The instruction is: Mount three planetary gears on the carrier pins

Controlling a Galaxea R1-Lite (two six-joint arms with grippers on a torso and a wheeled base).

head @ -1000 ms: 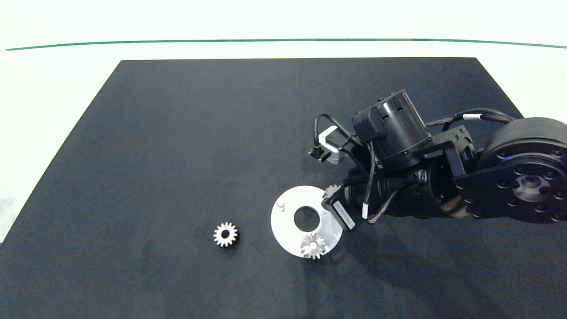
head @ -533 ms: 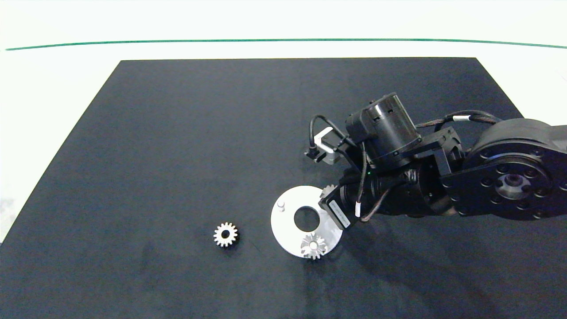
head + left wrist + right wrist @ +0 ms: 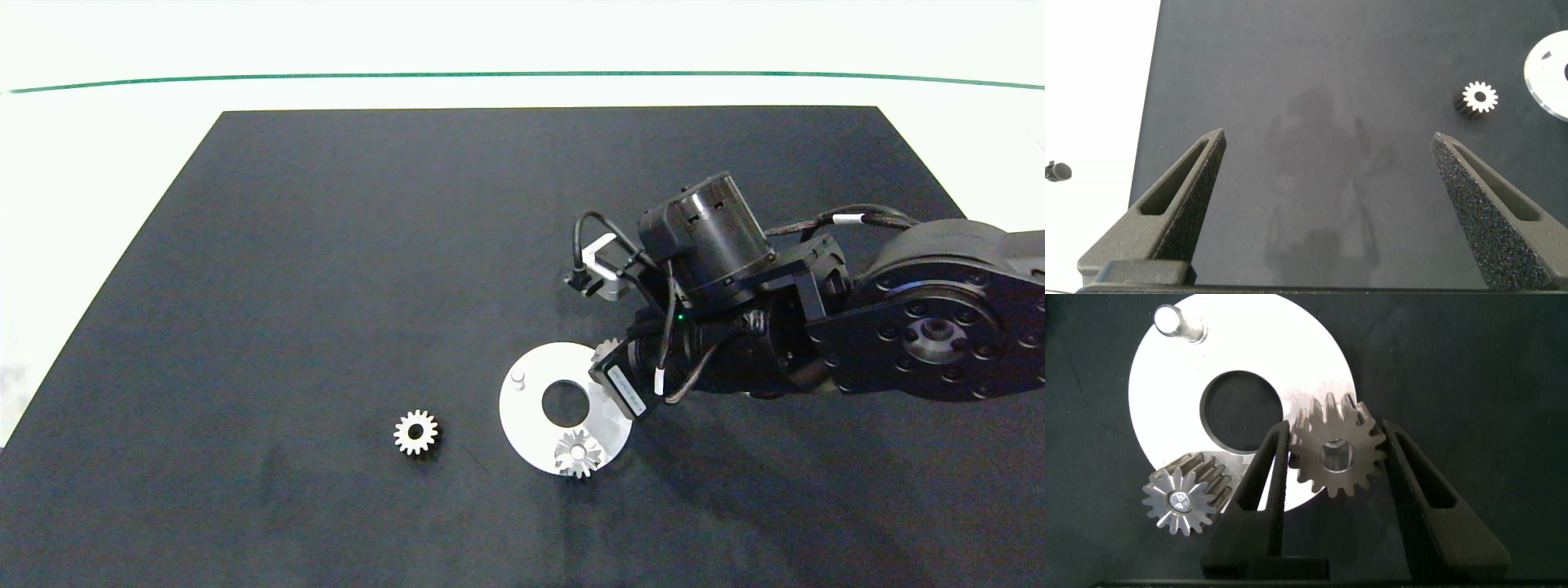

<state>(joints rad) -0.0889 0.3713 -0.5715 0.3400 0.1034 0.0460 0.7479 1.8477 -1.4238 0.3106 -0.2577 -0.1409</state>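
Since a second ago the right arm has drawn a little toward the upper left of the head view, its big joint housing sliding further in from the right edge, while the gears and the disc lie where they were. Now the right gripper hangs over the right part of the white disc — its two fingers are closed on a planetary gear, one finger against each flank of the toothed rim, the gear's centre hole facing the wrist camera. In the head view only a few teeth of this held gear peep out at the disc's upper right rim, beside the labelled wrist block. A second gear sits seated on a carrier pin at the lower right rim of the disc, the pin's end showing in its centre hole. One bare pin stands upright at the disc's upper left. The third gear lies flat on the dark mat, well apart from the disc, to its left. The left gripper hovers over bare mat with its fingers spread wide and nothing between them — the loose gear and an edge of the disc show at the upper right of its wrist view.
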